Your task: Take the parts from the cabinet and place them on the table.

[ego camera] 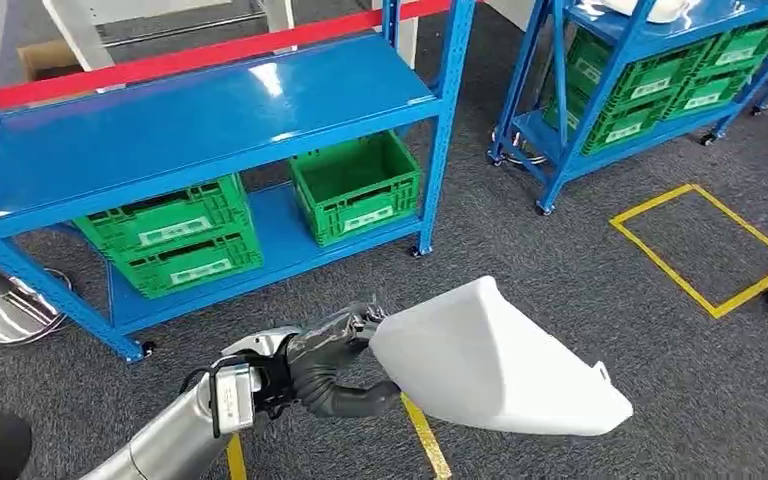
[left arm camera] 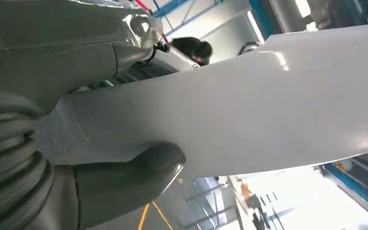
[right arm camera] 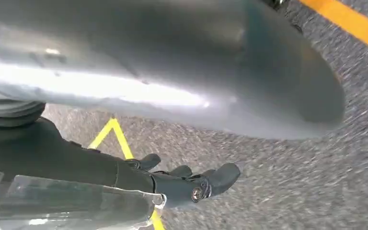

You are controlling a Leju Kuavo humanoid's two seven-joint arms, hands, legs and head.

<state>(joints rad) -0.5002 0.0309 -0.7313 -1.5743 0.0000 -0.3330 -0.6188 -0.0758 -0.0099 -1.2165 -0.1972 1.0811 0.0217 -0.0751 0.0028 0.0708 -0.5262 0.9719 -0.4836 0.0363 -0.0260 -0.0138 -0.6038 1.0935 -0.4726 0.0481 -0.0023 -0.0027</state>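
Left robot hand (ego camera: 335, 355) grips the white part (ego camera: 495, 360) by one end, carrying it clear of the floor (ego camera: 660, 330); right robot hand (right arm camera: 191, 184) hangs with fingers apart, holding nothing.

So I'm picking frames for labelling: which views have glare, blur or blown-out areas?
Head view: sharp, with ceiling-light glare on the blue shelf. Left wrist view: the white part shows a highlight, and the background beyond it is blown out. Right wrist view: the carpet is streaked by blur and the right hand is dark.
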